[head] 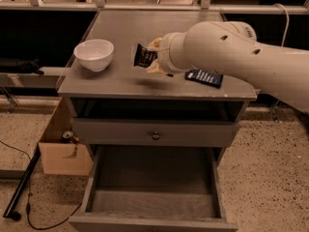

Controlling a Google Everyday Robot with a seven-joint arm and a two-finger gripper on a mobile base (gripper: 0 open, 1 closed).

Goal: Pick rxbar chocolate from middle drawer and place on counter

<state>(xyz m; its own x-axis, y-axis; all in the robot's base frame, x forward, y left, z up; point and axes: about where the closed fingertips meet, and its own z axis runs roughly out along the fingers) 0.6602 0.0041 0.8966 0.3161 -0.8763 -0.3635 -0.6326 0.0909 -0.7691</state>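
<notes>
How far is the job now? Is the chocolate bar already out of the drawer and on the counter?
Done: the middle drawer stands open with a bare floor, and the rxbar chocolate is out of it. In hand: the gripper holds the bar just above the counter, between the white bowl and the navy bar. Left: lower it, release, withdraw.

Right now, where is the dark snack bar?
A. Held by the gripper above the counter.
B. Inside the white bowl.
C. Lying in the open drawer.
A: the gripper grips the dark snack bar just above the counter, and the open drawer shows only its bare floor.
</notes>
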